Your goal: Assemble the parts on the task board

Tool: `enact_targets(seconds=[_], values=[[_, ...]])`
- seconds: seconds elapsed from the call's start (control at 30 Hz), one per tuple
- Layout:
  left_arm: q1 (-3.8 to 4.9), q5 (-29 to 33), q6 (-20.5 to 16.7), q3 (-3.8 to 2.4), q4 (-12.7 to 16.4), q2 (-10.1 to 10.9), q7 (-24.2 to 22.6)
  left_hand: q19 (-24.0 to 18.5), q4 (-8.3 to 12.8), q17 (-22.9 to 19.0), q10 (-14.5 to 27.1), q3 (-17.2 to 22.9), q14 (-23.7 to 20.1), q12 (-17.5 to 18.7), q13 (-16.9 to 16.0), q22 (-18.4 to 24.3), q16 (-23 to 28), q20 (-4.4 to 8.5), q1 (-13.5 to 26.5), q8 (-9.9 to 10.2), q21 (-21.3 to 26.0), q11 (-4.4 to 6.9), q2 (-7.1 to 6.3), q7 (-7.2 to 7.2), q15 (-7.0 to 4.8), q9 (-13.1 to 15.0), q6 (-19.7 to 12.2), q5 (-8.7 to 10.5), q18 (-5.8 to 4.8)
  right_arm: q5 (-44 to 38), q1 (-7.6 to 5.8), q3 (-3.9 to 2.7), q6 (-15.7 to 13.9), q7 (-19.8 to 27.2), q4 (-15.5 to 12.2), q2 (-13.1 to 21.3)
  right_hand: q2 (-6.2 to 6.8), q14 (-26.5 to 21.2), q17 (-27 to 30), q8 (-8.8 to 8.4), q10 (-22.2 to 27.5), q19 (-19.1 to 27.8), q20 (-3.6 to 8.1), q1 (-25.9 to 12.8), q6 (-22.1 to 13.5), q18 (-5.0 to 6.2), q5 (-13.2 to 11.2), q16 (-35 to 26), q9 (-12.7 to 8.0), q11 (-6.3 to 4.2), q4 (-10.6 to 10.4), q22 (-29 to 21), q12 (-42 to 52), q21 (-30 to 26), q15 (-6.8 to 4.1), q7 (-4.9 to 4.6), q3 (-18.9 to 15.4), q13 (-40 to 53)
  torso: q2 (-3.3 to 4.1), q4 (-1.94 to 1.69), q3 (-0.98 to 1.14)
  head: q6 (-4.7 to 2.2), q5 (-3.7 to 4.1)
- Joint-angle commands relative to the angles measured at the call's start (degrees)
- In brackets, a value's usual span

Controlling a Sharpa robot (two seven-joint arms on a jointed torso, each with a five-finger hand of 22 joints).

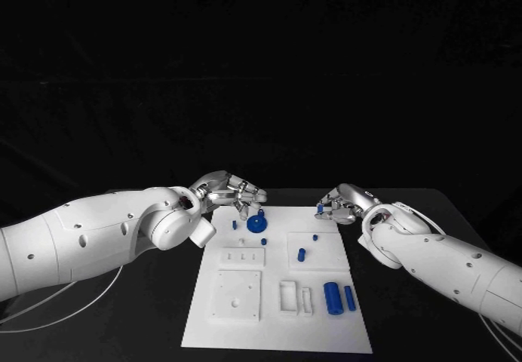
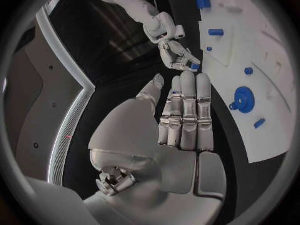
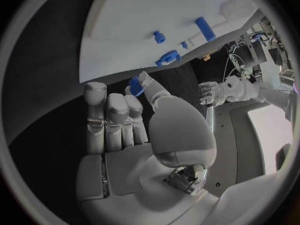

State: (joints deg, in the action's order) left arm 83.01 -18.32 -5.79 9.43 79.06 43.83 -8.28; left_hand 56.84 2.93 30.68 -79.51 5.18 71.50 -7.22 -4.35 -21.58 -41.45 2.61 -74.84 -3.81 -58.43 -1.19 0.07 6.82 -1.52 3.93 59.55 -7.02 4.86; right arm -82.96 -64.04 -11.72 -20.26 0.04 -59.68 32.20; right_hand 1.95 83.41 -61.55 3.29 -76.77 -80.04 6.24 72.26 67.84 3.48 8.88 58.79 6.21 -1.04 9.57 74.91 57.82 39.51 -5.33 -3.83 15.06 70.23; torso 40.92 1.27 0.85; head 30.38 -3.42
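Between thumb and fingertip of the right robot hand [image 1: 339, 208] a small blue part [image 3: 135, 85] is pinched; the left robot hand [image 1: 231, 193] is held empty, fingers extended. Insertion on the task board [image 1: 327, 332] is judged next.

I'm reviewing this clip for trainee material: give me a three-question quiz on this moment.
1. True or false: the right hand holds a small blue part.
2. Which hand is nearer the blue round disc part? A left hand, B right hand.
3. Fill in: the two blue cylinders lie at the task board's ____ end, relative to the robot.
Key: 1 true; 2 A; 3 near.
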Motion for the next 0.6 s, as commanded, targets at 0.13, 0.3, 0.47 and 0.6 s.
enact_targets(seconds=[0.13,0.3,0.47,0.6], values=[[0.51,-5.0,-0.6,-0.03,-0.7,-2.4,6.2,3.2,-0.8,5.7,-1.1,-1.7,2.5,-5.0,-2.4,-3.5,-10.6,1.69,0.2,0.1,-4.7,0.90,-0.02,-0.45,-1.64,-0.1,-0.9,2.04,0.41,-1.8,-0.05,-0.01,-0.4,-2.7,-5.2,1.0,0.20,0.0,-0.2,0.32,0.0,-0.2,0.23,-0.1,-0.4,-0.68,0.4,-0.1,-0.1,-0.08,-0.1,4.7,-0.4,0.3,-0.16,-0.09,0.8,0.1,-1.25,0.47,0.11,0.28,-0.36],[0.60,-5.7,-1.7,0.11,-1.4,-4.4,9.1,4.9,-1.7,14.9,2.2,-3.8,3.5,-20.1,-13.6,-8.4,-22.2,2.62,0.7,0.1,-9.0,1.95,-0.13,-0.94,-2.60,0.0,-0.6,3.21,1.29,-3.1,-0.03,0.00,0.3,-5.1,-9.5,2.2,0.64,0.1,-0.5,0.34,-0.2,-0.4,0.27,-0.1,-0.5,-0.71,0.5,0.0,-0.3,-0.07,-0.4,4.8,-0.3,0.9,-0.17,-0.13,1.6,0.3,-1.85,0.68,-0.05,0.26,-0.40],[0.62,-6.9,-5.3,0.25,-2.1,-6.2,12.6,9.6,-3.7,23.5,2.2,-5.4,7.7,-27.1,-19.1,-17.9,-28.3,3.10,4.0,-0.2,-13.2,2.44,-1.65,-1.56,-3.15,0.2,0.2,4.19,0.97,-4.3,-0.03,0.00,0.7,-7.5,-13.0,2.7,0.59,0.1,-0.5,0.32,-0.3,-0.4,0.30,0.2,-0.2,-0.70,-1.4,0.0,-0.2,-0.12,-0.6,4.8,-0.2,1.0,-0.22,-0.04,2.3,0.3,-2.34,1.08,-0.09,0.73,-0.57],[0.63,-7.1,-7.9,0.29,-2.5,-7.2,14.9,11.2,-5.4,26.1,3.6,-3.6,8.8,-30.6,-22.7,-21.2,-29.8,3.38,5.3,-0.1,-14.5,2.66,-3.23,-1.53,-3.33,0.7,-0.5,4.15,0.93,-4.8,0.01,0.01,0.7,-9.1,-15.0,2.5,1.02,0.1,-0.5,0.32,-0.3,-0.4,0.30,0.1,-0.2,-0.68,-1.7,0.0,-0.2,-0.12,-0.9,4.8,-0.2,1.0,-0.22,-0.05,3.3,0.4,-2.48,1.28,-0.03,0.95,-0.55]])
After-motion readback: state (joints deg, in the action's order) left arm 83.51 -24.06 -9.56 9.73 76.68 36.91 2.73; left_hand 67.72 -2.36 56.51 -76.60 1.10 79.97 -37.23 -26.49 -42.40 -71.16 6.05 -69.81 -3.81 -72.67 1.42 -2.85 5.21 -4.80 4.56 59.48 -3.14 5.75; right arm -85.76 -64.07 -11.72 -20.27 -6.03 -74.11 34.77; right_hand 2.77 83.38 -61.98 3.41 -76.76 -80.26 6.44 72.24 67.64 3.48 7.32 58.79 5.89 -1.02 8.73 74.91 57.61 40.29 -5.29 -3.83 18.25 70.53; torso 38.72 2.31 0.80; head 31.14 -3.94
